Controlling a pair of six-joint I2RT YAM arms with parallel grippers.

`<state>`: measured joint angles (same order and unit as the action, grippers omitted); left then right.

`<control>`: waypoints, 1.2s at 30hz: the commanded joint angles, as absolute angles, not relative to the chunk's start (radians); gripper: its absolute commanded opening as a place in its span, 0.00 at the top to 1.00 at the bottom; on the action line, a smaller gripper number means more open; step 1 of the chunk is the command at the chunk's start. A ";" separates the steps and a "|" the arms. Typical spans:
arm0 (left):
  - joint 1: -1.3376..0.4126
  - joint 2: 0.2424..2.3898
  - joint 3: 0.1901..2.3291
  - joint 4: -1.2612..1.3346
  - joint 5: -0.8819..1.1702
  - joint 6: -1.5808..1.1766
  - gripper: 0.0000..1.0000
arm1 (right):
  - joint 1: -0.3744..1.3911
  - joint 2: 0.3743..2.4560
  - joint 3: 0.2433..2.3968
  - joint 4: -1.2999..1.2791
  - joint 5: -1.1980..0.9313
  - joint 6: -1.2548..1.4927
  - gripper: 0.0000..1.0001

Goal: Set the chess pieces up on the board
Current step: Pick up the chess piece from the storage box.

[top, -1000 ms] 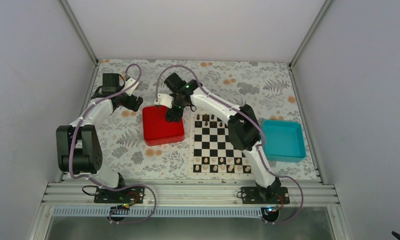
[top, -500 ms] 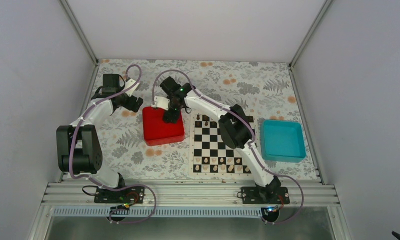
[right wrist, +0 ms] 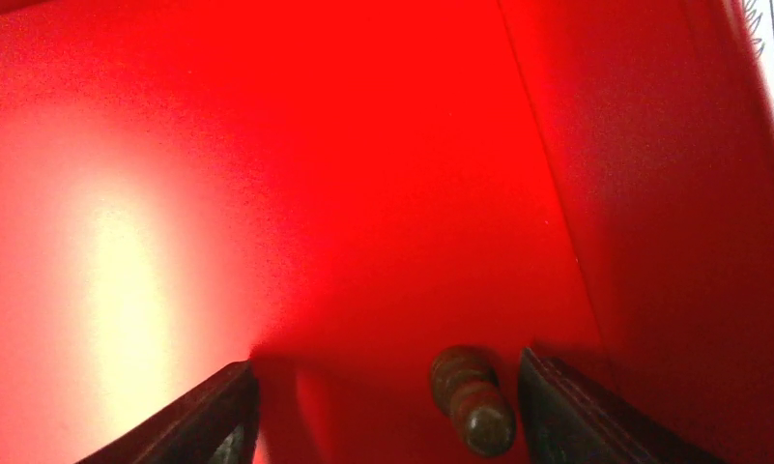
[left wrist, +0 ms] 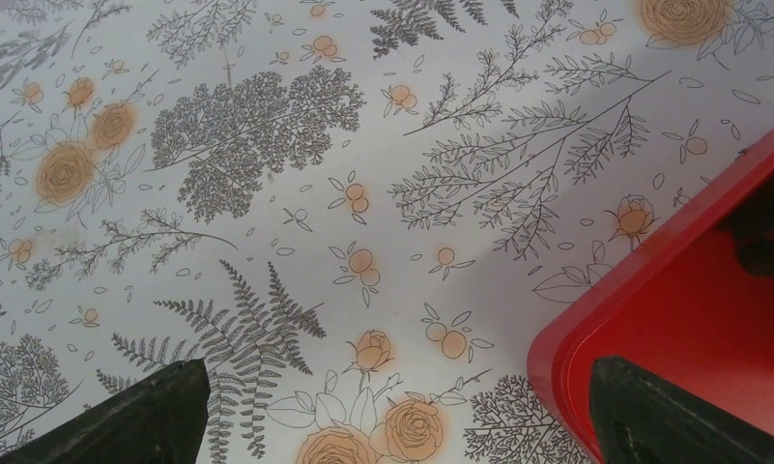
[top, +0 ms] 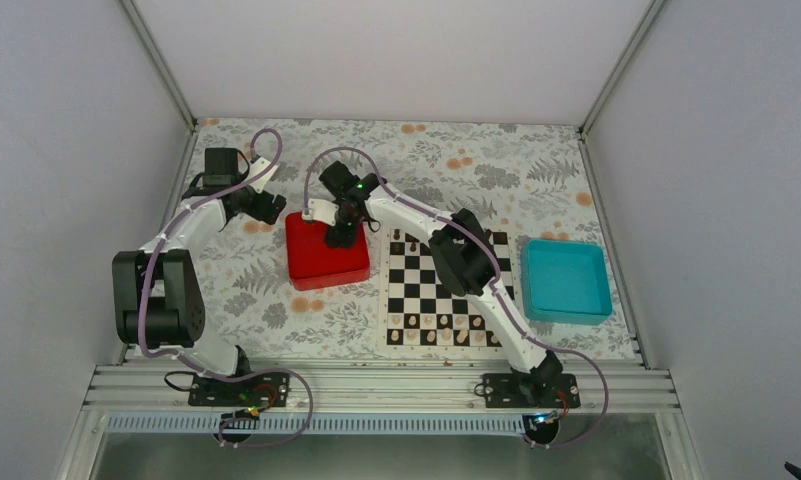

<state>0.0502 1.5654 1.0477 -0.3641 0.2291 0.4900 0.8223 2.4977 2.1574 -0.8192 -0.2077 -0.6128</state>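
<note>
Closing off-centre, released right fingers may knock the lying piece against the tray wall; left fingers likewise released.

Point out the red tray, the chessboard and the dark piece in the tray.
red tray (top: 311, 258), top external view, bare floor
chessboard (top: 416, 295), top external view, central squares
dark chess piece (right wrist: 472, 398), right wrist view, its body

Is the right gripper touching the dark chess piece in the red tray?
Apart: right wrist view shows red tray floor between the dark brown chess piece and both fingers.
</note>
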 commanded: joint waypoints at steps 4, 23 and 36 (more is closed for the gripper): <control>0.057 1.541 1.041 -0.355 0.255 0.503 0.03 | 0.822 2.518 2.177 -0.809 -0.258 -0.593 0.59; 0.058 1.539 1.043 -0.360 0.256 0.505 0.03 | 0.819 2.400 2.126 -0.782 -0.236 -0.573 0.96; 0.060 1.530 1.046 -0.363 0.257 0.505 0.03 | 0.657 1.938 1.857 -0.852 -0.270 -0.580 0.96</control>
